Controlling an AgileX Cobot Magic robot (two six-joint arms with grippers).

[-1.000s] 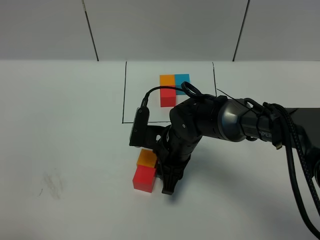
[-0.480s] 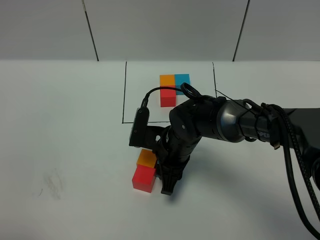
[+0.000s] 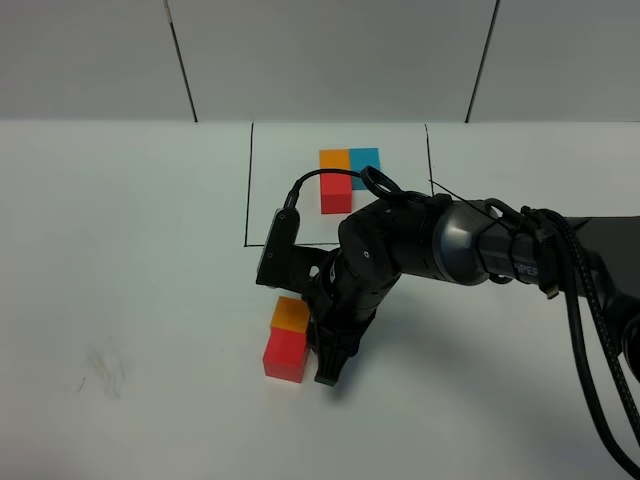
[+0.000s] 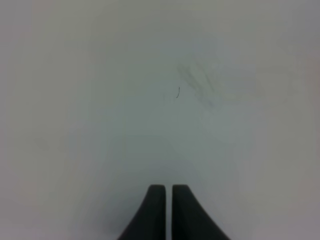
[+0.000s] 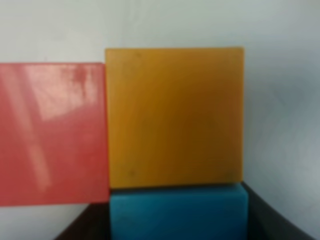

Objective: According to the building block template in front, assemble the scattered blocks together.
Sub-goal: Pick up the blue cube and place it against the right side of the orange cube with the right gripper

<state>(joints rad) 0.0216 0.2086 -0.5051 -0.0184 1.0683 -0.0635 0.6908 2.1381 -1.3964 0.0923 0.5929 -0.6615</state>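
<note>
The scattered blocks sit near me on the white counter: red cube touching orange cube, blue cube pressed against the orange one, grasped between my right jaws. My left jaws are clenched, empty. Farther back, the building block template lies inside its black outline.

Matte orange cube filling the middle of the right wrist view, matte red cube flush against one side face, light blue cube touching the orange one's adjacent face, held between two dark gripper fingers, white tabletop around them
</note>
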